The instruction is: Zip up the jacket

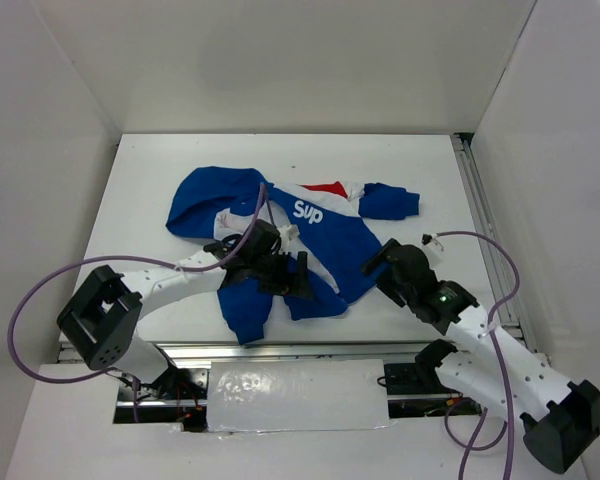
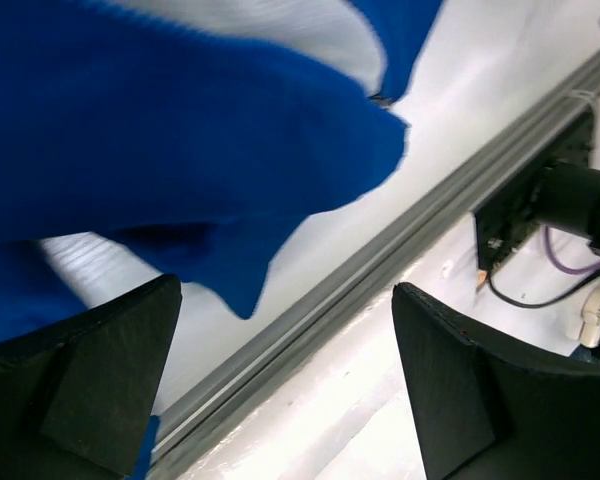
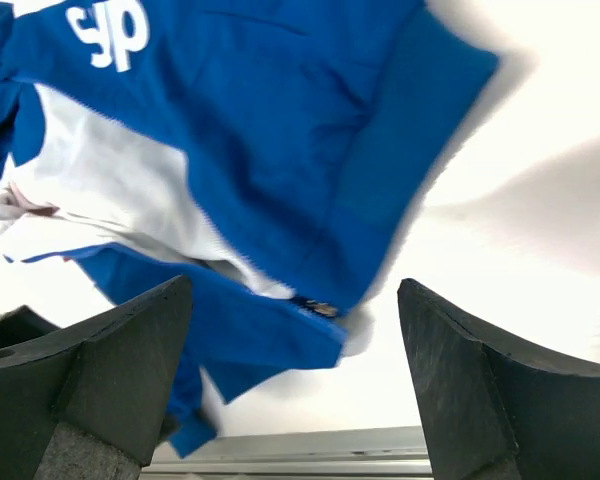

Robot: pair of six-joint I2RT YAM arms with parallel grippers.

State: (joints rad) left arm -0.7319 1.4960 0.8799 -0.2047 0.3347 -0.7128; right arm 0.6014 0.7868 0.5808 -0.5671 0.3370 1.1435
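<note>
- So, your left gripper [image 2: 285,290] gapes empty over the jacket [image 1: 280,240] by the table's [image 1: 160,180] near edge, probably to pin it.
- Right gripper [image 3: 295,290] gapes too, facing the zipper [image 3: 315,307].

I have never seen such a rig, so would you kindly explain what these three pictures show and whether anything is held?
Two robot arms stand at a table's near edge, each ending in a two-finger gripper. The wide picture is from a fixed camera above them. The other two come from cameras on the wrists; the black wedges are the fingers. A blue jacket lies crumpled on the table, white lining showing. The left gripper hovers over it, the right gripper at its edge. Both are open; nothing is held.
</note>
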